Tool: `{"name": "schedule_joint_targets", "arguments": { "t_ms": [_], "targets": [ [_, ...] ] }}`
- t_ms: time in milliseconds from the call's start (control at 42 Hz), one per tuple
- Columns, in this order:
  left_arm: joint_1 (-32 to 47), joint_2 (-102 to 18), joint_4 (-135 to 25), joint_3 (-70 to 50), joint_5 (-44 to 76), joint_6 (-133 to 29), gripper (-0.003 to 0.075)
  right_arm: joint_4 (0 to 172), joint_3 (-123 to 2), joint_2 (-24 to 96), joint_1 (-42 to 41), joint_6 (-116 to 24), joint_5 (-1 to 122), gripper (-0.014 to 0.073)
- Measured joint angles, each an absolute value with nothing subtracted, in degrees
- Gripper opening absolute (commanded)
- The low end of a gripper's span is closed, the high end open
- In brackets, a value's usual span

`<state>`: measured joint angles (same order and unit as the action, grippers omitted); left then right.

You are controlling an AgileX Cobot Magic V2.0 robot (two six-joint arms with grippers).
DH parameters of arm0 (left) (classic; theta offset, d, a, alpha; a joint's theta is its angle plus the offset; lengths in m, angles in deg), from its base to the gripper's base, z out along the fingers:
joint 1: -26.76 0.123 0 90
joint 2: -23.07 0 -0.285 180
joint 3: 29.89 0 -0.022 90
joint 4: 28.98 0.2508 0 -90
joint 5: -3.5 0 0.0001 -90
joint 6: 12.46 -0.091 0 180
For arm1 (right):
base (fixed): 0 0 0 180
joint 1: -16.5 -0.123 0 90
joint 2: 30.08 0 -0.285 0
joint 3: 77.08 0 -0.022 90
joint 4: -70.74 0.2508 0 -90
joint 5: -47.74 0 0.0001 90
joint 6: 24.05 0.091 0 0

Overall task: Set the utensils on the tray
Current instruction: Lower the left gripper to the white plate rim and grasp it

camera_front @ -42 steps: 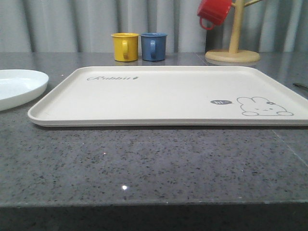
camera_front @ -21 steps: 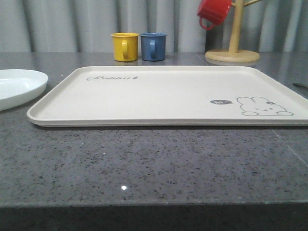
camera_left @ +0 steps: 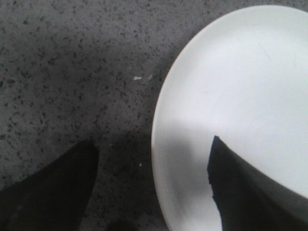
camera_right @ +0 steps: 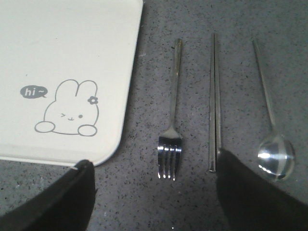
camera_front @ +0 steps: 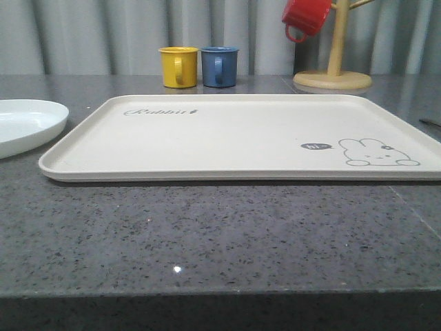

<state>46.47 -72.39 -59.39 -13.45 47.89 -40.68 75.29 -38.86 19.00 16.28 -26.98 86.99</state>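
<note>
My tray (camera_front: 234,134) lies flat on the grey counter (camera_front: 207,234), with the white plate (camera_front: 24,124) at its 9 o'clock and a yellow mug (camera_front: 179,67) and blue mug (camera_front: 220,66) at its 12 o'clock. Fork (camera_right: 172,120), chopsticks (camera_right: 214,103) and spoon (camera_right: 272,130) lie parallel on the counter beside the tray's rabbit corner, the fork nearest its rim. My right gripper (camera_right: 154,192) hangs above the fork, fingers apart. My left gripper (camera_left: 151,192) hangs with fingers apart over the plate's edge.

A round white plate (camera_front: 27,124) lies on the speckled grey desk (camera_front: 220,234); behind, a yellow mug (camera_front: 179,67) and blue mug (camera_front: 220,66) stand side by side, and a red mug (camera_front: 306,17) hangs on a wooden mug tree (camera_front: 334,69).
</note>
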Motion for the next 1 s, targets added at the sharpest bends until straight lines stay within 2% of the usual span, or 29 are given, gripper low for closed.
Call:
{"name": "schedule_joint_targets", "arguments": {
  "t_ms": [310, 357, 405, 524, 619, 1000],
  "targets": [
    [46.0, -75.1, -59.5, -14.7, 47.9, -40.9, 0.0371, 75.3, -38.9, 19.0, 16.3, -27.0, 87.0, 0.0551],
    [45.8, -75.1, -59.5, -14.7, 47.9, -41.2, 0.0346, 75.3, -38.9, 19.0, 16.3, -27.0, 87.0, 0.0551],
    [45.7, -75.2, -59.5, -14.7, 48.1, -41.8, 0.0298, 75.3, -38.9, 19.0, 16.3, -27.0, 87.0, 0.0551],
    [45.6, -75.2, -59.4, -14.7, 48.6, -42.3, 0.0109, 75.3, -38.9, 19.0, 16.3, -27.0, 87.0, 0.0551],
    [45.6, -75.3, -59.4, -14.7, 49.3, -42.4, -0.0013, 75.3, -38.9, 19.0, 16.3, -27.0, 87.0, 0.0551],
    [44.6, -74.7, -60.7, -20.6, 54.5, -42.5, -0.002, 75.3, -38.9, 19.0, 16.3, -27.0, 87.0, 0.055]
  ]
}}
